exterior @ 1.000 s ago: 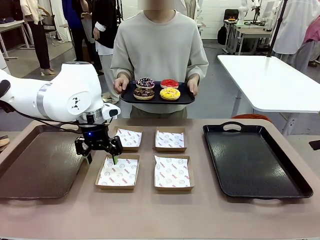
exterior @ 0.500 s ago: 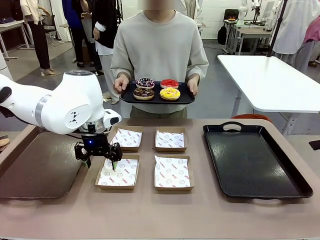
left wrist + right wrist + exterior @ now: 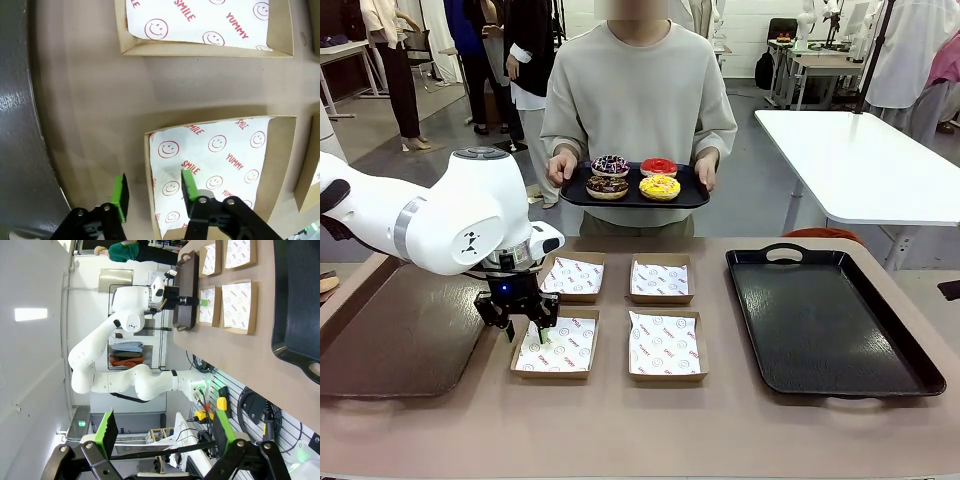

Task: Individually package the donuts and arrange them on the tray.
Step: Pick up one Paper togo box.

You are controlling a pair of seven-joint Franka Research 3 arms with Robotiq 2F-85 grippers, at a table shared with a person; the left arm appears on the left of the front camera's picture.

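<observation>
A person at the far side holds a small black tray (image 3: 697,196) bearing the donuts: chocolate with sprinkles (image 3: 608,186), dark with multicoloured sprinkles (image 3: 611,165), yellow (image 3: 660,187) and glossy red (image 3: 659,167). My left gripper (image 3: 526,327) is down at the near-left box (image 3: 560,348). In the left wrist view the left gripper (image 3: 152,196) stands partly open astride this box's (image 3: 225,160) left wall, one green pad outside and one over the paper, gripping nothing. My right gripper (image 3: 165,429) is open with nothing between its fingers, far from the donuts.
Four paper-lined cardboard boxes sit mid-table, among them the near-right (image 3: 665,346), far-left (image 3: 573,277) and far-right (image 3: 660,279). A large black tray (image 3: 830,320) lies on the table's right, a brown tray (image 3: 390,335) on its left. Other people stand behind.
My left gripper has come down onto the near-left box's left edge, and its jaws have narrowed from wide open. The person and donuts have not moved.
</observation>
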